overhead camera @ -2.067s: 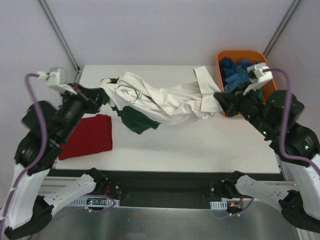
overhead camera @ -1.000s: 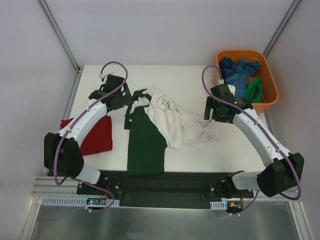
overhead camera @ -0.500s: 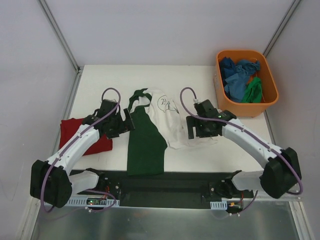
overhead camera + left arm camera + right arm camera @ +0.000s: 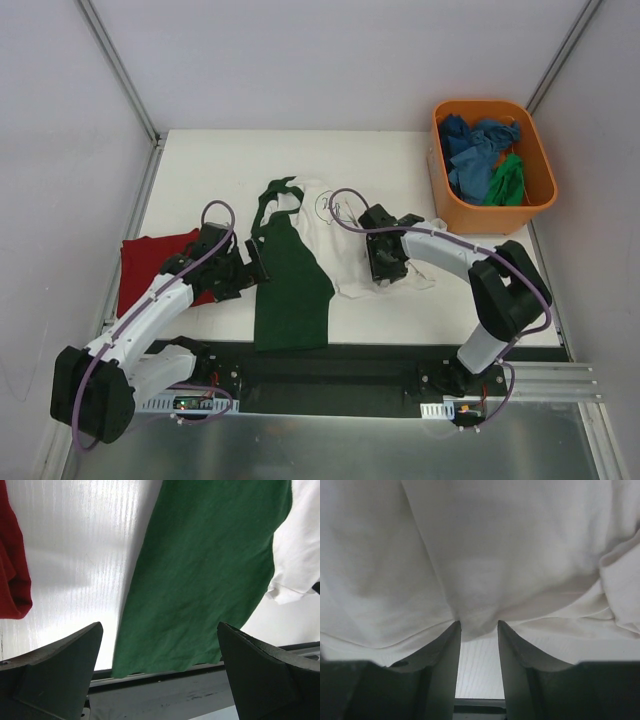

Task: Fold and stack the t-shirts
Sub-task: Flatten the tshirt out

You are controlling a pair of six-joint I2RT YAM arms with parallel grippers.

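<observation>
The white t-shirt with dark green parts (image 4: 340, 250) lies spread in the middle of the table, its green panel (image 4: 290, 290) reaching the front edge. My right gripper (image 4: 385, 262) sits low on the shirt's right side; in the right wrist view its jaws (image 4: 477, 627) are closing on a fold of white cloth (image 4: 495, 555). My left gripper (image 4: 250, 268) stands open just left of the green panel (image 4: 200, 580), holding nothing (image 4: 160, 680). The dark red t-shirt (image 4: 150, 262) lies folded at the left, its edge (image 4: 12, 580) also in the left wrist view.
An orange tub (image 4: 490, 222) at the back right holds blue shirts (image 4: 475, 145) and a green one (image 4: 508, 180). The green panel's hem overlaps the black rail (image 4: 400, 362) along the table's front edge.
The right gripper slid left onto the white cloth and its jaws narrowed on a fold. The left gripper drew slightly nearer the front, still open. The shirt was laid down earlier.
</observation>
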